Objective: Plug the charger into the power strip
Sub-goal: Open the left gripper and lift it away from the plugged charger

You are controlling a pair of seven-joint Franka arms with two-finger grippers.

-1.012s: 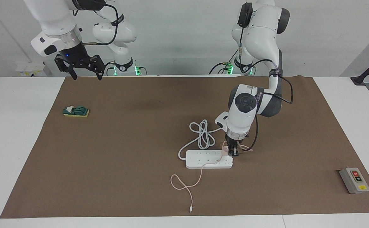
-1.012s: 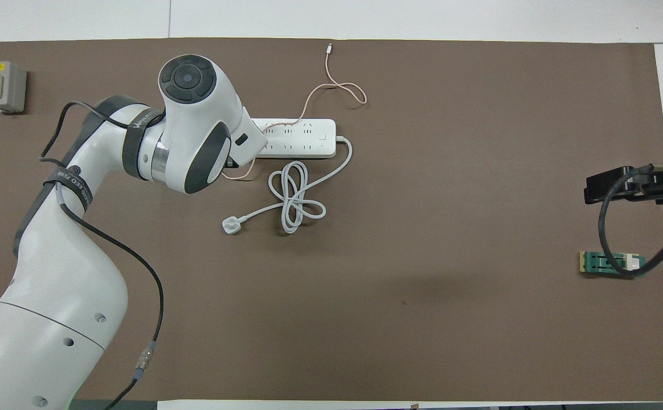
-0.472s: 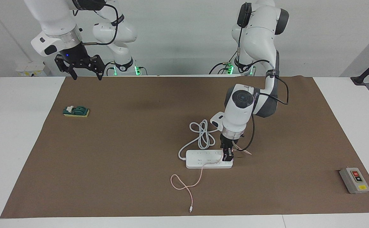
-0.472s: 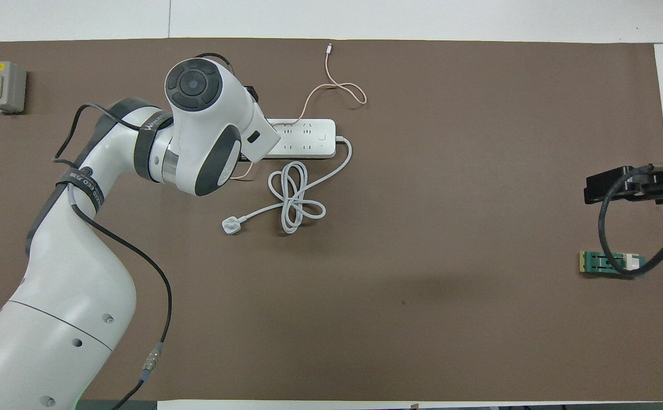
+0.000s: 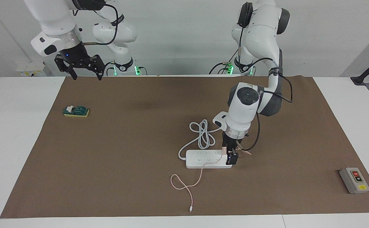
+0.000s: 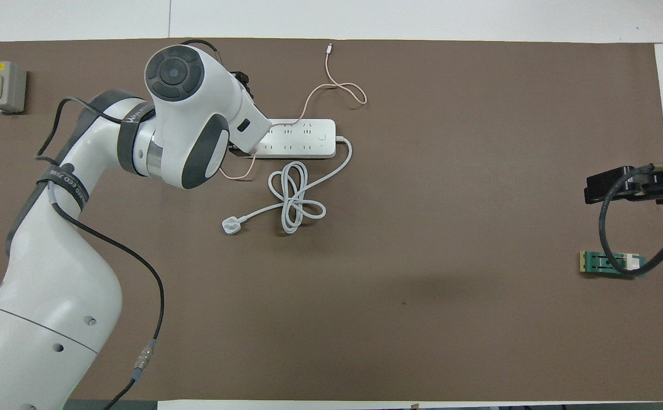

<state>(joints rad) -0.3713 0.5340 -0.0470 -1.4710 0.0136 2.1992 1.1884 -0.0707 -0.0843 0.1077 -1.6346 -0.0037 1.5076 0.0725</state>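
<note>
Left gripper point(image 5: 229, 156) is low over the power strip point(image 5: 203, 159) at its end toward the left arm, fingers parted above the charger point(image 5: 224, 152) seated on the strip. Right gripper point(image 5: 85, 74) waits raised over the table point(image 5: 19, 133) edge, fingers wide.

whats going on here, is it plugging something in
Yes. The left hand is low over the end of the flat white power strip toward the left arm's end of the table, just above the small pale pink charger cube that sits on the strip. Whether the charger is fully seated can't be told. Its thin pink cable trails across the strip onto the brown mat. The right hand waits open, raised over the mat's edge by the robots.
</note>
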